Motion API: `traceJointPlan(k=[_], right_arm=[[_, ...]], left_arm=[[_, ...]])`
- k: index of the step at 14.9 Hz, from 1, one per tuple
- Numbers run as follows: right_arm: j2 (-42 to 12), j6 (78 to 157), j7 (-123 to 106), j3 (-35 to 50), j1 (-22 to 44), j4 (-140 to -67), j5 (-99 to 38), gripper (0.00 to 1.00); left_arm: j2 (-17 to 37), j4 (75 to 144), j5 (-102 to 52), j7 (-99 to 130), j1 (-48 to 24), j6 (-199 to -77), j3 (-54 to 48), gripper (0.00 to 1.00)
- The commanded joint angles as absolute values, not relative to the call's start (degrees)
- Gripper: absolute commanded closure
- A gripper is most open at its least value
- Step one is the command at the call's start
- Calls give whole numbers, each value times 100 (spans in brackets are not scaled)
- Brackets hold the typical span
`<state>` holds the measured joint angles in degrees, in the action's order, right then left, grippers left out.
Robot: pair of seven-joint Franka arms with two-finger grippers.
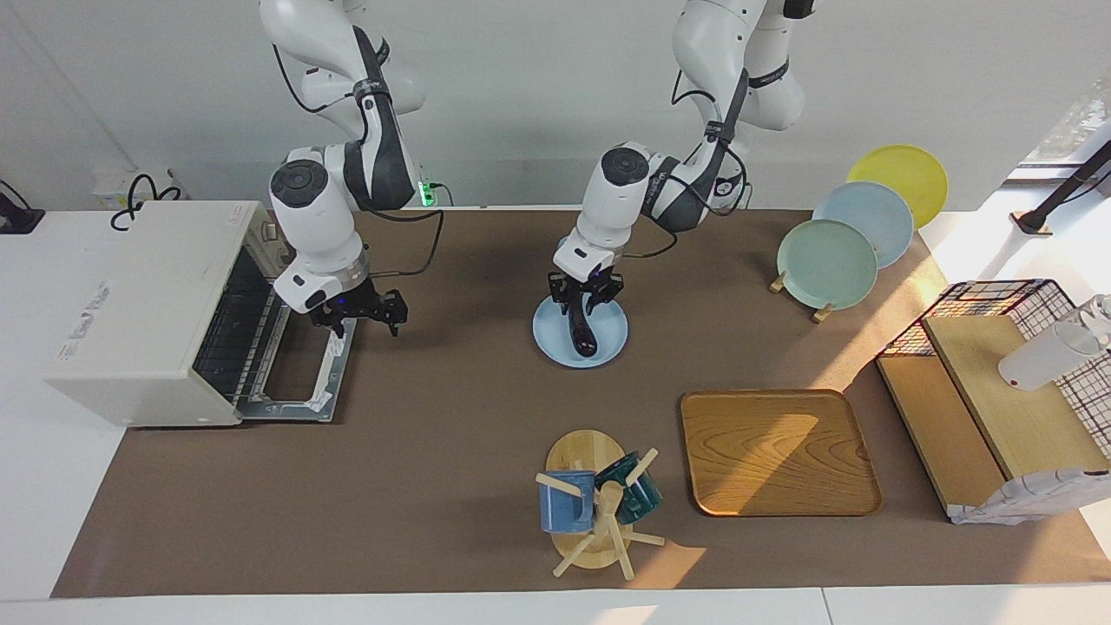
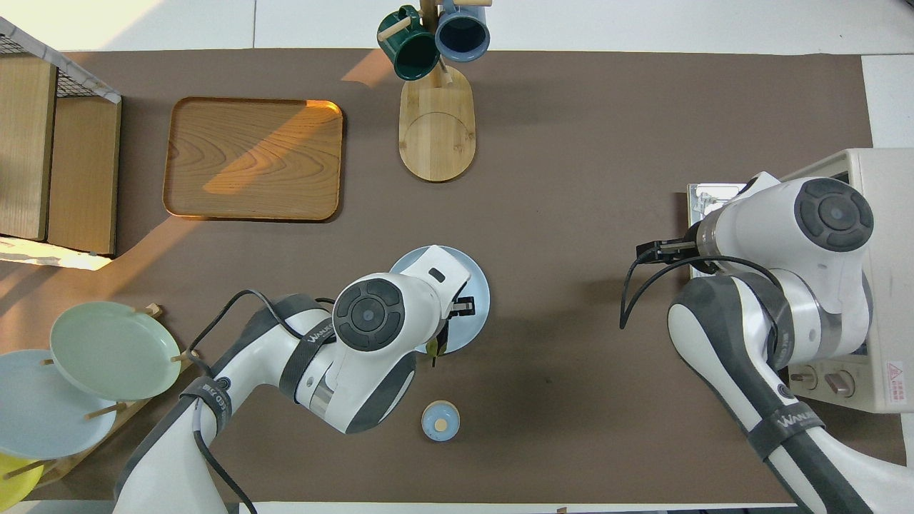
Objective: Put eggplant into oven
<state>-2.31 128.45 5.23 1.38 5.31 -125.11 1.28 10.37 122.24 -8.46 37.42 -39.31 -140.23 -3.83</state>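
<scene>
The eggplant lies on a blue plate, well apart from the oven. The left gripper straddles its upper end, jaws part open. The right gripper, jaws wide and empty, hangs over the oven's lowered door.

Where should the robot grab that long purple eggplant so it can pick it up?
Probably around its slim middle, coming straight down from above. The eggplant lies lengthwise on the light blue plate, so fingers closing across its narrow width fit best. The left gripper is over its end nearer the robots.
</scene>
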Motion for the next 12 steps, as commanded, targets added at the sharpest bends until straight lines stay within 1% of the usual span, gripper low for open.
traceJointPlan(k=[1,3,6,7,9,12], right_arm=[[-229,12753,299,158,580,-12401,18,0],[-237,12744,308,167,712,-12393,18,0],[-229,12744,351,281,834,-12393,0,0],[-237,12753,378,307,1035,-12358,0,0],[-368,12482,788,325,1693,-11894,-17,0],[-1043,11964,2054,334,2467,-10622,-70,0]], left_arm=[[914,12182,-905,3604,-3701,-13958,-334,0],[879,11893,-896,3359,-3438,-13538,-308,0],[791,11191,-896,2560,-2648,-12510,-308,0],[800,10927,-870,2262,-2384,-12168,-308,0],[791,10653,-844,1708,-1848,-11832,-308,0],[712,10433,-818,1179,-1328,-11506,-299,0]])
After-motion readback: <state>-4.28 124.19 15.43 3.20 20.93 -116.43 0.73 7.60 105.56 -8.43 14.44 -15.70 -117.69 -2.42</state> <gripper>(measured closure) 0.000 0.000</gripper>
